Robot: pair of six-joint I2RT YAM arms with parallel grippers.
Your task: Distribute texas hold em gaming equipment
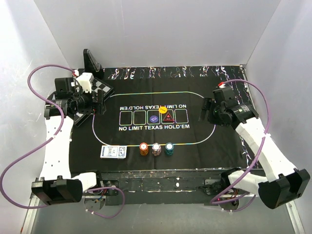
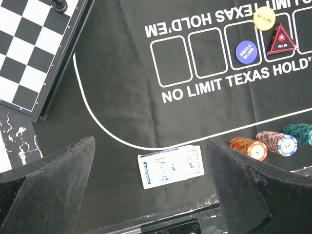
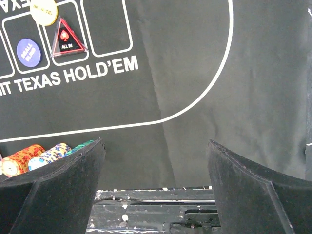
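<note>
L fingers (image 2: pixel 48 190) wide; cards (image 2: pixel 170 167) nr chips (image 2: pixel 273 142)

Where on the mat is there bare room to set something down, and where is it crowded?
Bare: the right end of the mat, past the triangle; also the two boxes left of the blue disc. Crowded: the near edge, with cards and three chip stacks, and the middle boxes, with the yellow disc.

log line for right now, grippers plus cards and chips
left gripper open, empty | right gripper open, empty | card deck at near edge of mat | three chip stacks beside it | blue disc, yellow disc, red triangle mid-mat
</note>
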